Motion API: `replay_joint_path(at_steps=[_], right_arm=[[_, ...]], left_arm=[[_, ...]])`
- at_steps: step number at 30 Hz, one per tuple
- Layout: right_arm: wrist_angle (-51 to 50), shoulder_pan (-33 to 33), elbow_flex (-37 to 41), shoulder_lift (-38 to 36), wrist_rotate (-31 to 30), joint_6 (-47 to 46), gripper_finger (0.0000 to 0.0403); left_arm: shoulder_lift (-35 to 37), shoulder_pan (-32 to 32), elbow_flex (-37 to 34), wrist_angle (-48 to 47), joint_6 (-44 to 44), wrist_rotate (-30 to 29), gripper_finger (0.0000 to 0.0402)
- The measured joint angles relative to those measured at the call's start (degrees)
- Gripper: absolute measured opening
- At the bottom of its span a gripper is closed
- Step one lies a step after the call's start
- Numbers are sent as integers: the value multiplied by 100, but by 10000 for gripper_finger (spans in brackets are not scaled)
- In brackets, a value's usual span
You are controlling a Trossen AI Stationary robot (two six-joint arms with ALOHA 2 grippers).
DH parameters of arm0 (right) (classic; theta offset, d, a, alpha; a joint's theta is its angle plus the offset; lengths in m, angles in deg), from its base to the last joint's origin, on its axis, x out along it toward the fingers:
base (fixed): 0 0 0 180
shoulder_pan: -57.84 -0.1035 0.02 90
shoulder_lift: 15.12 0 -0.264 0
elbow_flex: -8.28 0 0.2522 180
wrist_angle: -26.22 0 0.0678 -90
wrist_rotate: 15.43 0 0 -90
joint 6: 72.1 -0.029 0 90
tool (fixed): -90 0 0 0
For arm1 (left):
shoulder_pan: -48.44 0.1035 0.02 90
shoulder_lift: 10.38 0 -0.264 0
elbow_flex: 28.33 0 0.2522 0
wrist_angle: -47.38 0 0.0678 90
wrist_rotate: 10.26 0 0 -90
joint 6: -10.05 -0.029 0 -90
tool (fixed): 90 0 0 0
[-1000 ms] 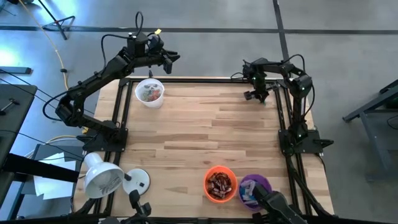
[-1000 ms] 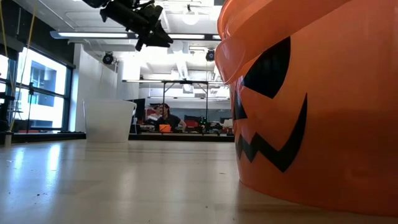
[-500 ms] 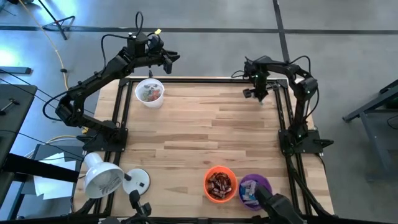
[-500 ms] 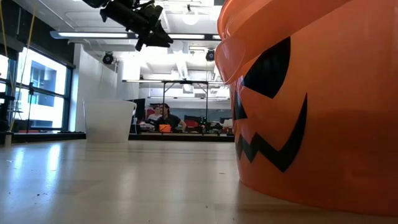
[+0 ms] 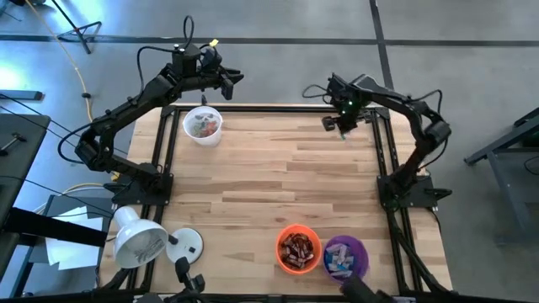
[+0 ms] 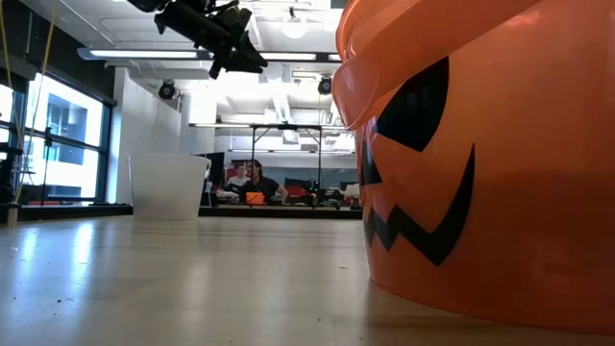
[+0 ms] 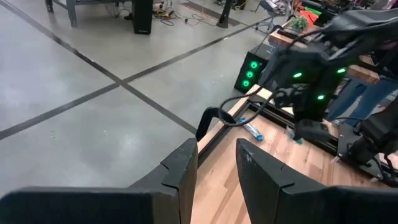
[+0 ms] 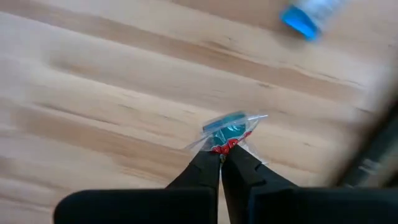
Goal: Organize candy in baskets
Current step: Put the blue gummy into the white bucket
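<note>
fingers (image 8: pixel 219 163) of the right arm pinch a candy (image 8: pixel 229 132), its blue-and-red wrapper partly hidden between them.

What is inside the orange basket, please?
The orange basket holds a pile of dark brown and red wrapped candies. They cover its bottom, so anything beneath them cannot be seen.

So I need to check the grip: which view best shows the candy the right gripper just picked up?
The right wrist view: the candy sits pinched at the right gripper tips, above the table. The high view shows only a speck of it, the left wrist view likewise, and the low view nothing.
</note>
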Motion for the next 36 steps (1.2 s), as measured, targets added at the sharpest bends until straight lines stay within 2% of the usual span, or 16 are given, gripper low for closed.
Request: replay_joint_path(at_steps=[4, 11, 15, 19, 24, 29, 32, 36], right_arm=[[898, -506, -2, -411, 342, -583, 0], [3841, -1614, -2, -614, 907, -1583, 0], [5087, -2142, -4, -613, 1048, -1854, 0], [5660, -2457, -7, -614, 947, -2040, 0], [5930, -2763, -7, -599, 258, -2047, 0], [6834, -2899, -36, -206, 35, -2169, 0], [6947, -2973, -427, 288, 40, -2120, 0], [6777, -3049, -1425, 1083, 279, -1694, 0]], left_arm=[[0, 0, 0, -3, 57, 1, 99], [38, 0, 0, -262, 209, 517, 99], [179, -9, 0, -450, 203, 678, 99], [377, -9, 0, -538, 64, 667, 99], [698, -9, 0, -662, -103, 667, 99], [898, -37, 0, -727, -114, 667, 99], [1005, -38, 0, -759, -60, 667, 99], [1173, -107, 0, -990, 231, 665, 99]])
